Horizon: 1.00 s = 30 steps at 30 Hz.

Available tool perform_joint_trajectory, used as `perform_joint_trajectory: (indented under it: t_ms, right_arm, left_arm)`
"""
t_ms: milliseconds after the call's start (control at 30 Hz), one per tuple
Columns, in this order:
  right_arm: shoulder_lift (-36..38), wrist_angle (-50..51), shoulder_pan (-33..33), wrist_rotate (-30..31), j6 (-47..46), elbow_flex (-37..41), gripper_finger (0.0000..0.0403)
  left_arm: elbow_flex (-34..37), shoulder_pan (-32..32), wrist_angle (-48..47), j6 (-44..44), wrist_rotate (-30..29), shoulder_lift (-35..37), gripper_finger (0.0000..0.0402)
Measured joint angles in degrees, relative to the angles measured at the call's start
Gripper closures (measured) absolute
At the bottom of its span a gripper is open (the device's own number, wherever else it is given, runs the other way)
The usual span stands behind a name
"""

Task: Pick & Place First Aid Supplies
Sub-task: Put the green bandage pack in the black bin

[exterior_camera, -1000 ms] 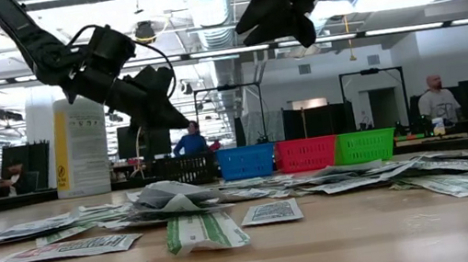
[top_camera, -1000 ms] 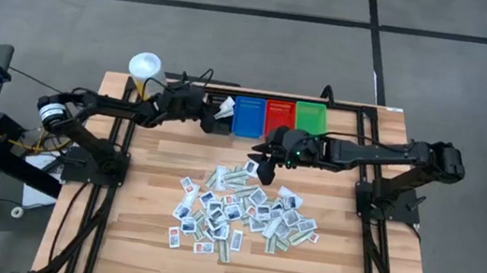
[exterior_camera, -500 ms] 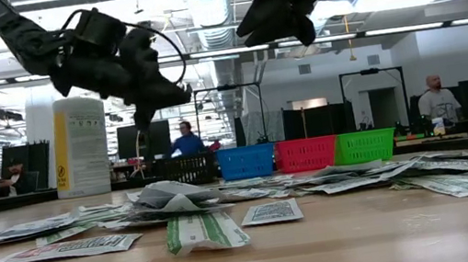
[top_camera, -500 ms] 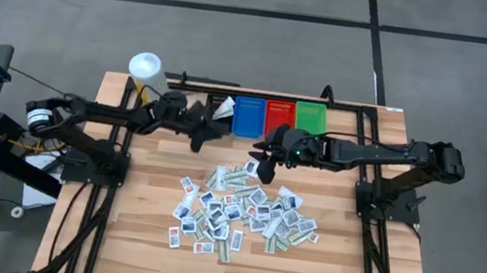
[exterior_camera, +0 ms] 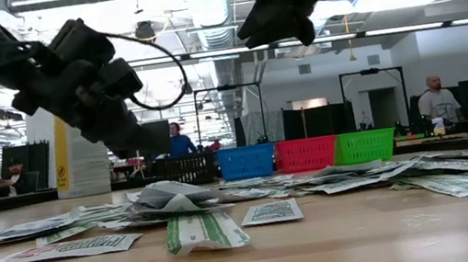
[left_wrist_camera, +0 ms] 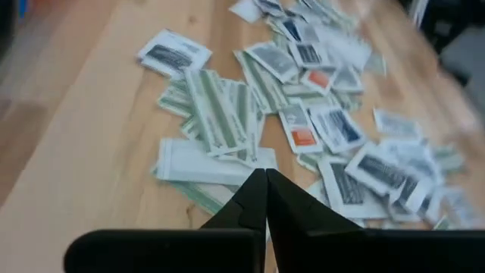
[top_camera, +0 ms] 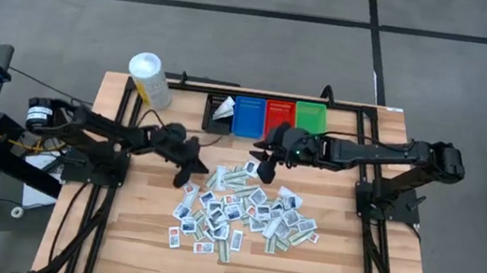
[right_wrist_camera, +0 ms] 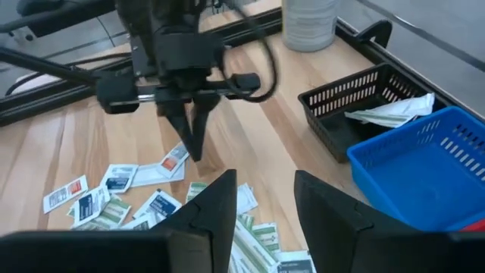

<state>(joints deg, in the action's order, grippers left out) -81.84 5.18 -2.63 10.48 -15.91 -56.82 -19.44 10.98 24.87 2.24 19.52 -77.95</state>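
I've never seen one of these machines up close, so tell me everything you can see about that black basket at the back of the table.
The black bin is a small rectangular basket that looks like plastic, with slotted, grid-like walls and an open top. It stands upright at the table's far edge, first in a row beside the blue bin. One crumpled white and green packet lies inside, leaning over its rim. Neither gripper touches it.

From above, the printing on the first aid packets (top_camera: pixel 239 207) is too small to read, and overlaps hide the lower ones. In the left wrist view the packets (left_wrist_camera: pixel 394 163) farthest off are blurred. The black bin (right_wrist_camera: pixel 364 106) holds what may be packets (right_wrist_camera: pixel 390 112). The blue bin (right_wrist_camera: pixel 428 163) is cut off by the picture's edge.
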Motion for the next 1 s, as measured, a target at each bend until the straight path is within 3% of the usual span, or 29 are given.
perform_joint_trajectory:
  t_ms: [200, 267, 600, 1000]
  right_arm:
    - [0.0, 1.2, -0.1, 0.1, 0.0, 0.0, 0.0275]
    - [0.0, 1.3, 0.0, 0.1, 0.0, 0.0, 0.0275]
    - [0.0, 2.0, 0.0, 0.0, 1.3, 0.0, 0.0277]
    - [0.0, 4.5, 0.0, -0.1, 1.3, 0.0, 0.0277]
  left_arm:
    - [0.0, -7.5, 0.0, -2.0, -15.6, 0.0, 0.0376]
    - [0.0, -8.2, 0.0, -2.0, -17.7, 0.0, 0.0367]
    - [0.0, -8.3, 0.1, -2.0, -21.9, -2.8, 0.0319]
    - [-4.4, -10.2, 3.7, 0.5, -19.7, -14.4, 0.0314]
